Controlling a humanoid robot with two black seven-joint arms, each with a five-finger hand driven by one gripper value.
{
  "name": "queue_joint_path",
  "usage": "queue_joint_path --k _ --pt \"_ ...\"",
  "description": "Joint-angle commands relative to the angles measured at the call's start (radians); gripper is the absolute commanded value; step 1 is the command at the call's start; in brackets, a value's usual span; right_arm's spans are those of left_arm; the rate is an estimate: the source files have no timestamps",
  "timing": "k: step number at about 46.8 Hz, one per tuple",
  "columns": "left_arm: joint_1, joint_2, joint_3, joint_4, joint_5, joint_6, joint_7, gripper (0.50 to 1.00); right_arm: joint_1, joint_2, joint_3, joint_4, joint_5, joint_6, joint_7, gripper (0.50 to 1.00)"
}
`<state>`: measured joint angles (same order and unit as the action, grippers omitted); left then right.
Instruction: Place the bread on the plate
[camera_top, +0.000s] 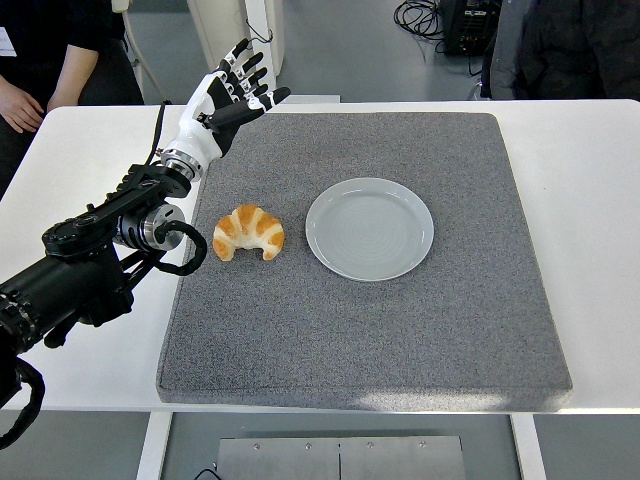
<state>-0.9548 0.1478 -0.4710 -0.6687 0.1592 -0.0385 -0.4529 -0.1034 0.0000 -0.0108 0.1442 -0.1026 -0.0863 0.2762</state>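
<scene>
Grey felt-like mat: rectangular, lies flat on the white table and covers most of its middle; bare table shows to either side.

Bread: one golden-brown croissant with pale stripes, curved, its two ends pointing toward the near edge. Lies on the mat's left part, just left of the plate, not touching it.

Plate: round, pale grey-blue, shallow rim, nothing on it. Sits on the mat at about its centre.

Left hand: white palm shell with black fingers, at the end of the black left arm that enters from the picture's left edge. Hand is raised over the mat's far left corner, fingers spread wide and extended, thumb out toward the right; it holds nothing. It stands well beyond the croissant, apart from it. A black cable loops from the forearm just left of the croissant.

Person: at the far left of the table's top edge, dark clothing, one forearm and hand showing near the table corner. A second dark-clothed figure stands behind the table's far right.
</scene>
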Motion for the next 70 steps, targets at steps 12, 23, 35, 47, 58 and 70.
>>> queue_joint_path --k 12,23,35,47,58,70 --pt "-0.007 0.001 0.000 -0.002 0.002 0.000 0.000 0.971 0.001 0.000 -0.002 0.000 0.000 0.000 0.000 1.000" --pt "-0.010 0.006 0.000 -0.015 0.002 0.002 0.002 0.969 0.001 0.000 0.000 0.000 0.000 0.000 0.000 1.000" --pt "-0.024 0.093 0.014 -0.219 0.000 0.106 0.019 0.965 0.001 0.000 0.002 0.000 0.000 0.000 0.000 1.000" --pt "-0.153 0.302 0.153 -0.555 0.000 0.247 0.180 0.930 0.001 0.000 0.002 0.000 0.000 0.000 0.000 1.000" --pt "-0.338 0.415 0.389 -0.634 -0.001 0.247 0.240 0.913 0.001 0.000 0.000 0.000 0.000 0.002 0.000 1.000" --pt "-0.636 0.466 0.782 -0.718 0.000 0.247 0.273 0.913 0.001 0.000 0.000 0.000 0.000 0.000 0.000 1.000"
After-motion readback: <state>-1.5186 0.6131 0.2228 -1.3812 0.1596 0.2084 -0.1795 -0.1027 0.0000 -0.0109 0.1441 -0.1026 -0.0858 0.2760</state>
